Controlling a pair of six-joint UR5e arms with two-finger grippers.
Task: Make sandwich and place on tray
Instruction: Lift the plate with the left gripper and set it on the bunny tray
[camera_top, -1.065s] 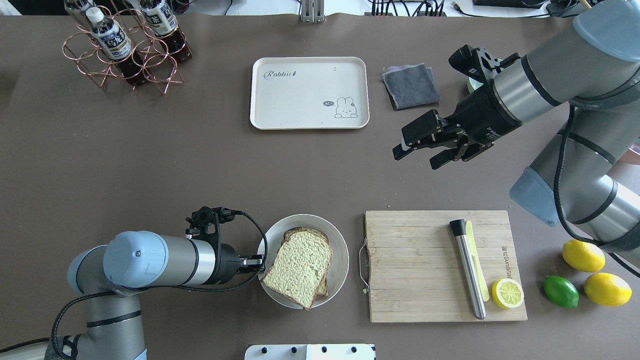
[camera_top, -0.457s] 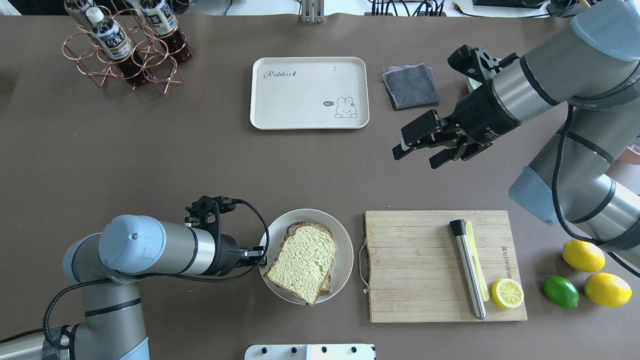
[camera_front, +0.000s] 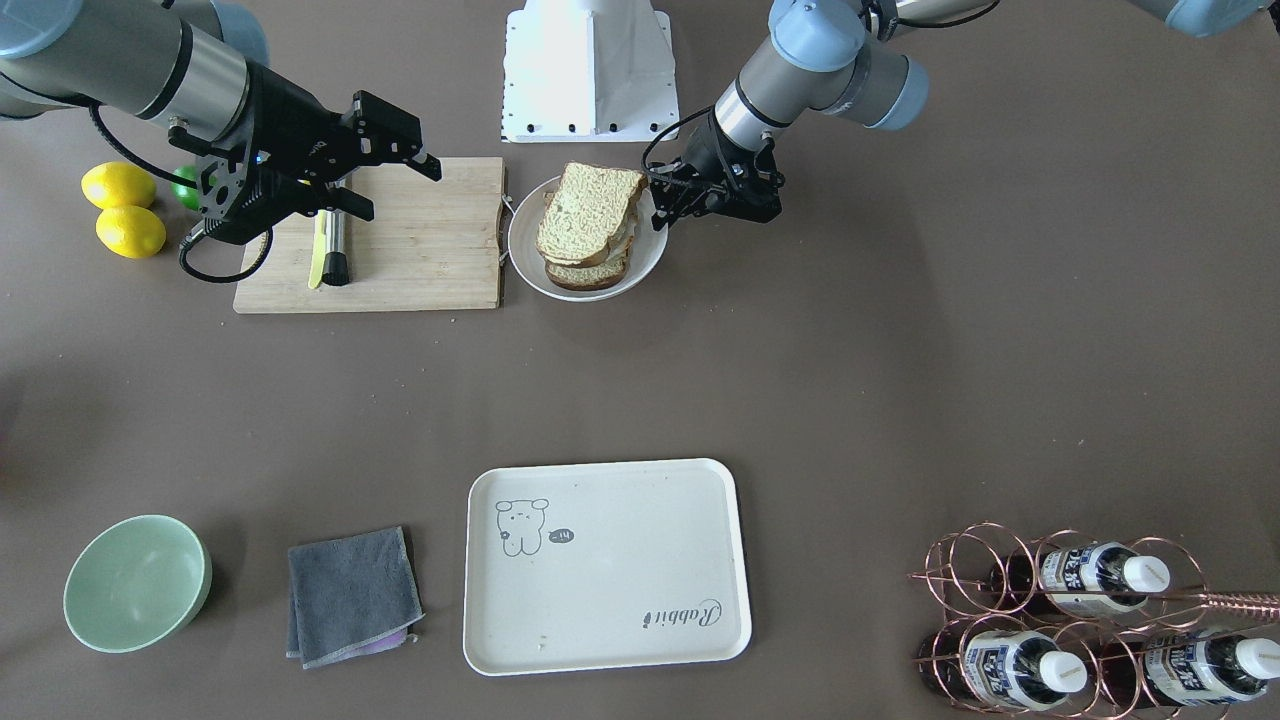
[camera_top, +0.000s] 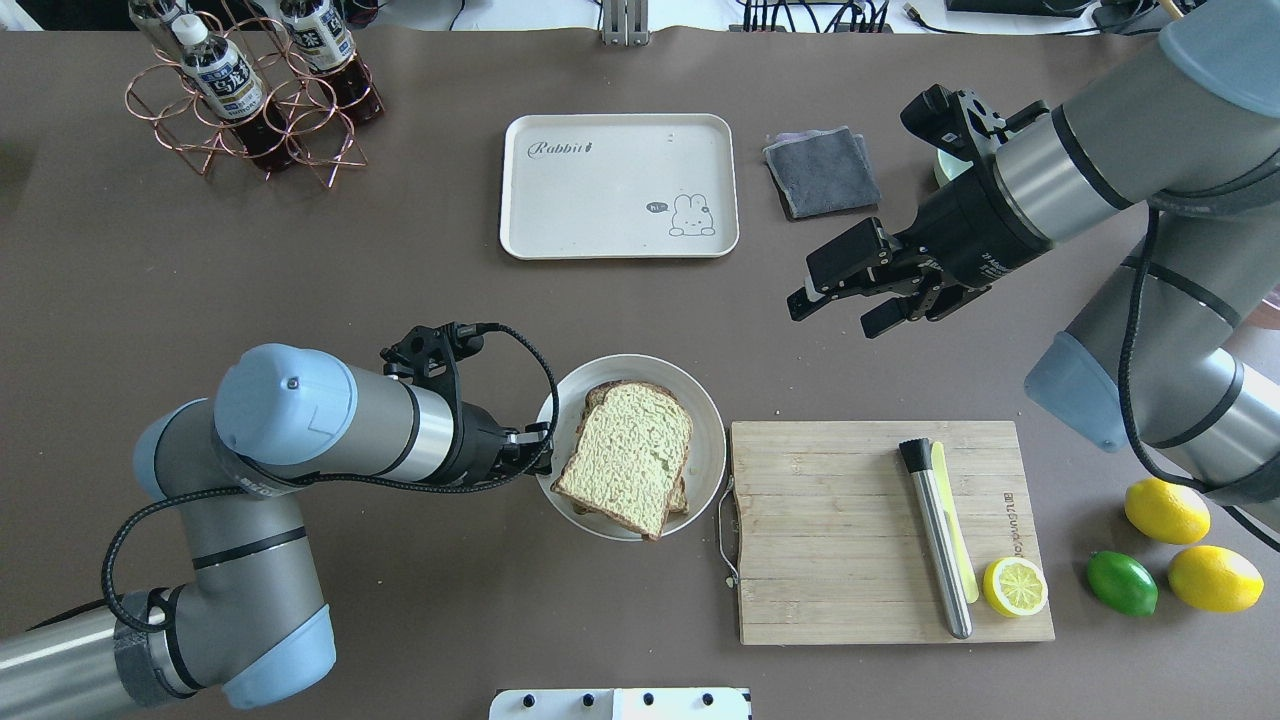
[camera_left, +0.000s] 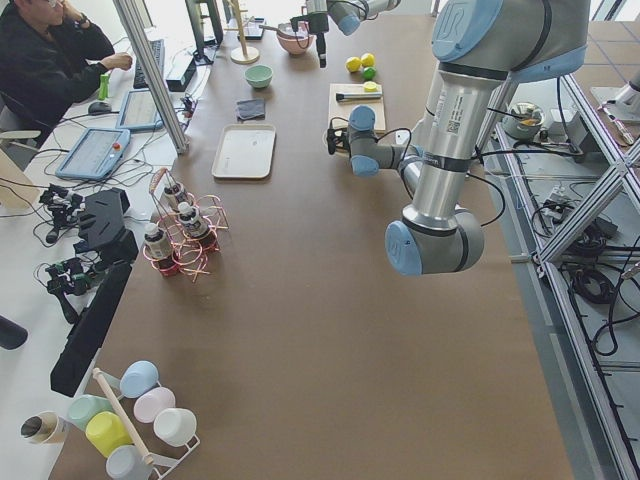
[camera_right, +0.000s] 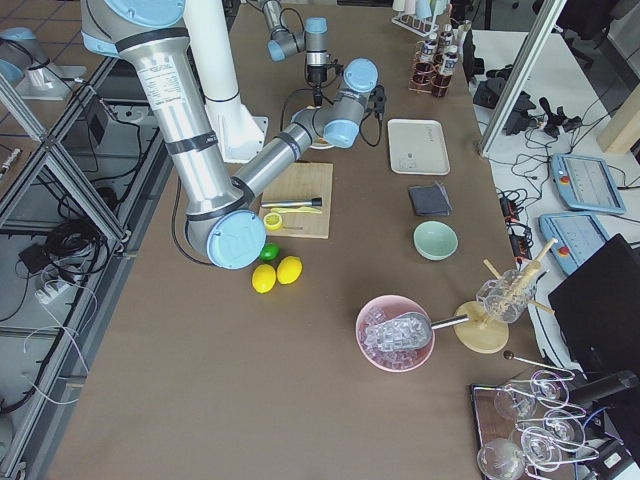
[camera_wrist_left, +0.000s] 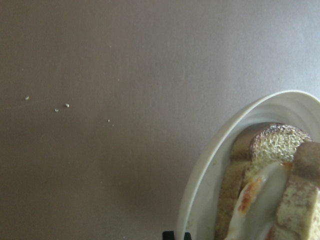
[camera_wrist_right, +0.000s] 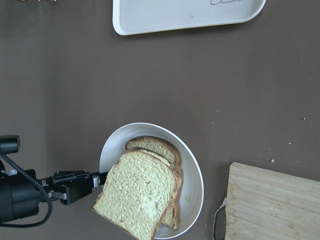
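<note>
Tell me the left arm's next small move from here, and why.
Probably carry the plate toward the tray, keeping it level. The left gripper seems clamped on the plate's rim, the sandwich lies stacked on the plate, and the tray has nothing on it and sits farther out across the table.

Overhead and front cameras face each other; both wrist cameras see the plate (camera_wrist_right: 192, 200).
</note>
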